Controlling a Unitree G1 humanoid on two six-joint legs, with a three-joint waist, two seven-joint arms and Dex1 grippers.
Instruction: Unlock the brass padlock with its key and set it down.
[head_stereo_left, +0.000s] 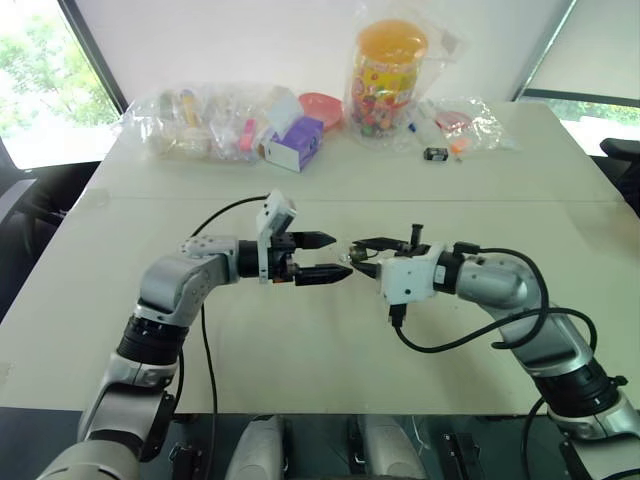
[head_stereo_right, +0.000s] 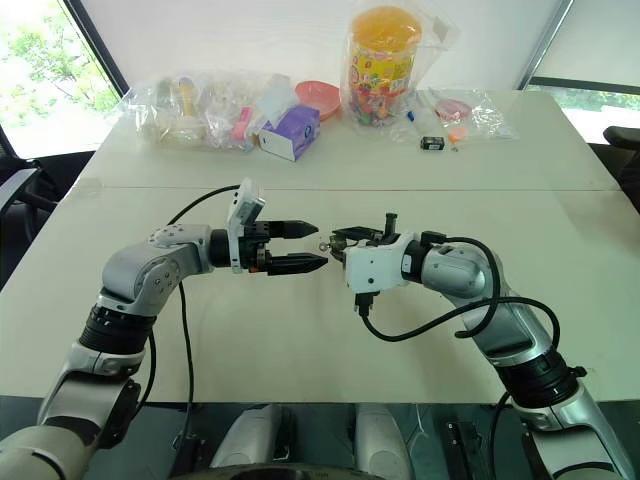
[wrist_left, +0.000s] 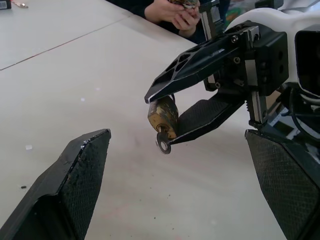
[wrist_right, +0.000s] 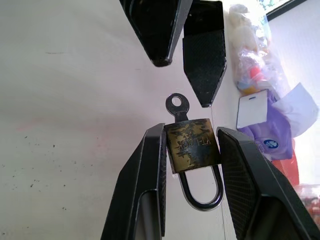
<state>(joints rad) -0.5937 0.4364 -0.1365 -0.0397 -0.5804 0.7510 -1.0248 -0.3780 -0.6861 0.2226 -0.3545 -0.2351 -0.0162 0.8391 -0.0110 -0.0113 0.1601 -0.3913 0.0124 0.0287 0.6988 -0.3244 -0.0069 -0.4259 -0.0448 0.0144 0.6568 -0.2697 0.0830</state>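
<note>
Brass, the small tarnished padlock (wrist_right: 194, 145) is clamped above the desk (head_stereo_left: 330, 330) in the right gripper (wrist_right: 192, 150), its silvery round-headed key (wrist_right: 177, 107) protruding. Opened wide, the left gripper (wrist_left: 180, 185) could nudge the key and twist the padlock loose.

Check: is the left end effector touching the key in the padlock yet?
Apart. In the right wrist view, the left end effector hangs open just past the key, with bare table between its fingertips and the key's head. The right end effector grips the padlock.
</note>
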